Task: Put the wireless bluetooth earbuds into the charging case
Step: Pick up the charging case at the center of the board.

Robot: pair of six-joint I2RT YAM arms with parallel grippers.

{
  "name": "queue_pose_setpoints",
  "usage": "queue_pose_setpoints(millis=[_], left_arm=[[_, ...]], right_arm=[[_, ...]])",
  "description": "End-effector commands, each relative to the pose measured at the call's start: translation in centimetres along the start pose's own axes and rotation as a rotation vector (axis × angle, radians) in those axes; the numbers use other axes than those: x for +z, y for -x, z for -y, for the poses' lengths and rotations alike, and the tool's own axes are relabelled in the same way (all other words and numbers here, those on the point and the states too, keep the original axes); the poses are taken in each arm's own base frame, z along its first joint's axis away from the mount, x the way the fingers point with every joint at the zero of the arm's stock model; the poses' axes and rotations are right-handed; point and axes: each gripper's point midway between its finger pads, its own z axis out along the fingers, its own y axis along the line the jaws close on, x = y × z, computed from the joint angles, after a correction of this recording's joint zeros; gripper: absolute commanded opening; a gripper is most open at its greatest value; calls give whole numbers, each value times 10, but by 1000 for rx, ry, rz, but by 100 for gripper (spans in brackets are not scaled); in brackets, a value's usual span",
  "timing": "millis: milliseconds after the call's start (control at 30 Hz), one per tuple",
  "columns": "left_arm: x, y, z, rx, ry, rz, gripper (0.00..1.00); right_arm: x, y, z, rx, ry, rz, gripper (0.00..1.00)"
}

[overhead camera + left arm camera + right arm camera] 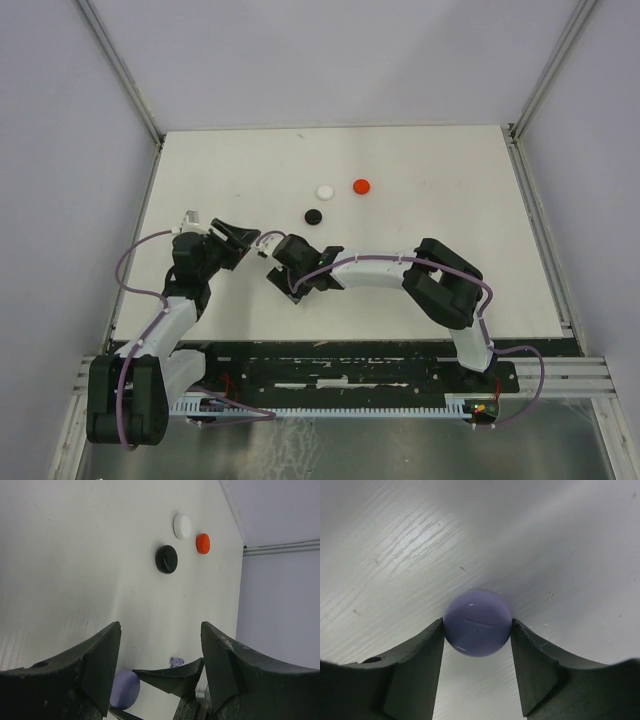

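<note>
**Right end effector [477, 630] closed on the lavender round case [477, 612], lavender earbud [176, 661] loose nearby**

Both pads of the right end effector pressed against opposite sides of the lavender round case. The case sat flat on the white counter [420, 200], a little left of centre and near the arms. It was a smooth, glossy, coin-like puck with a faint dark line across its top, and it looked closed. The left end effector [161, 630] hung just to the left of it, jaws spread wide and holding nothing, aimed toward the case.

The lavender earbud was a tiny piece in the same colour as the case, lying on the counter near the case but apart from it. In the left wrist view only its upper part showed, because one dark finger [170, 676] of the right end effector crossed in front of it. Its stem could not be made out, and it was too small to find in the top view. The left wrist view also showed the case half hidden behind the left end effector's own finger.

Farther out on the counter lay three more round pucks: a black disc [313, 215], a white disc [324, 190] just beyond it, and a red disc [361, 185] to the right of the white one. None touched another, and all three lay well apart from both end effectors. Pale walls with metal rails enclosed the counter on three sides.
</note>
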Motion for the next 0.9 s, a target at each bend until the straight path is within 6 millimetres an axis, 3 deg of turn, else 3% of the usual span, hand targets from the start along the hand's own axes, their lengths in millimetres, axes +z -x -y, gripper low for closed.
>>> queue_pose_setpoints(millis=[0,67,200,267,333,500,633,867], left_arm=[[-1,5,11,18,-54,13,72],[-1,5,11,18,-54,12,72],[-2,3,13,15,-67,2,71],[-2,1,17,18,-90,-11,71],[-2,-4,22,23,-121,-46,71],[-4,-27,40,20,-241,-201,71],[-11,-39,54,9,-348,-271,71],[-16,-53,83,76,-452,-336,71]], right_arm=[[7,5,1,4,-1,2,58],[5,5,2,4,-5,4,56],[-2,8,9,1,-39,22,41],[-11,16,16,-5,-61,68,35],[-32,34,23,-4,-66,165,33],[-82,55,44,-33,-10,362,30],[-116,60,44,-139,42,401,30],[-139,50,45,-268,90,362,30]])
